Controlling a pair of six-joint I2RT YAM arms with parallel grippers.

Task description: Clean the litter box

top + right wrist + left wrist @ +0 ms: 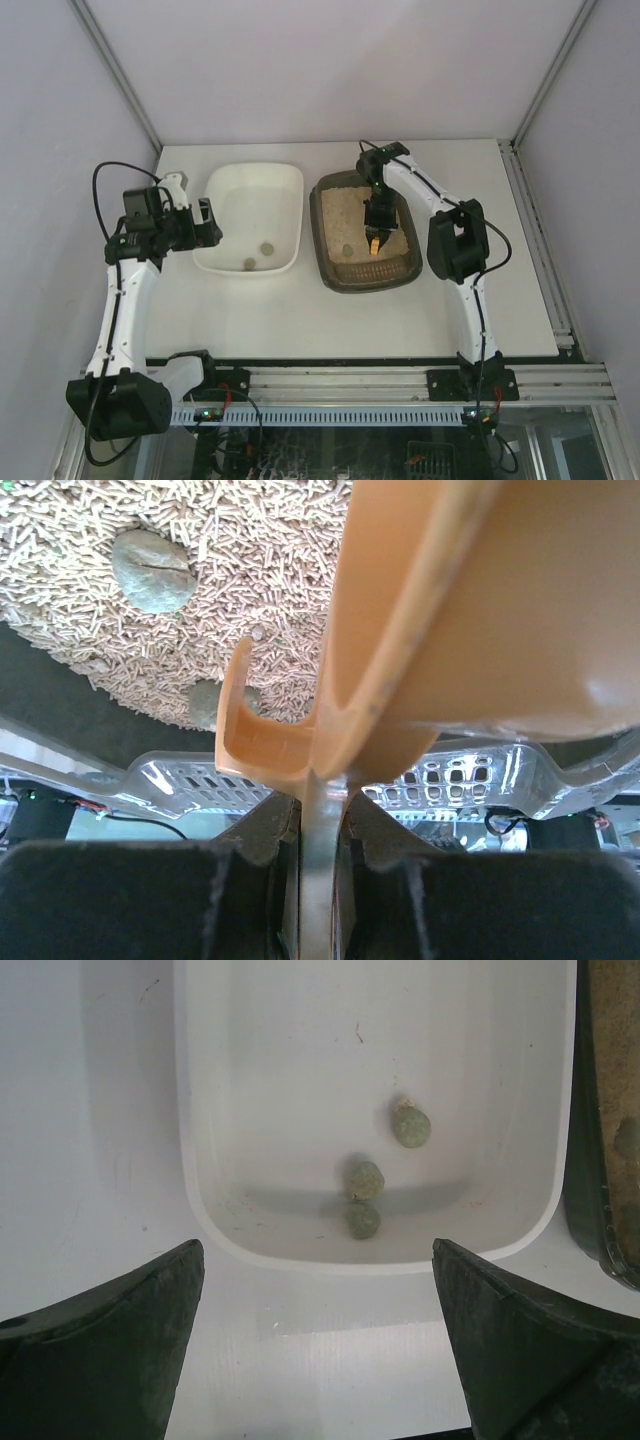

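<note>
The litter box [365, 283], a dark tray of tan litter [345, 210], lies right of centre on the table. My right gripper [379, 218] hangs over it, shut on the handle of an orange scoop [376, 243]. In the right wrist view the gripper [318, 825] pinches the scoop [450, 610] above the litter [250, 540]. Two grey-green clumps [152, 570] [205, 702] lie there near the box's dark wall [60, 695]. My left gripper [212, 222] is open and holds nothing, beside the white tray's left rim; in its own view the gripper [318, 1260] faces that tray.
The white tray [225, 180] sits just left of the litter box and holds three grey-green clumps [410, 1125] [365, 1180] [363, 1220]. The litter box's edge [590, 1160] shows at the right of the left wrist view. Enclosure walls ring the table.
</note>
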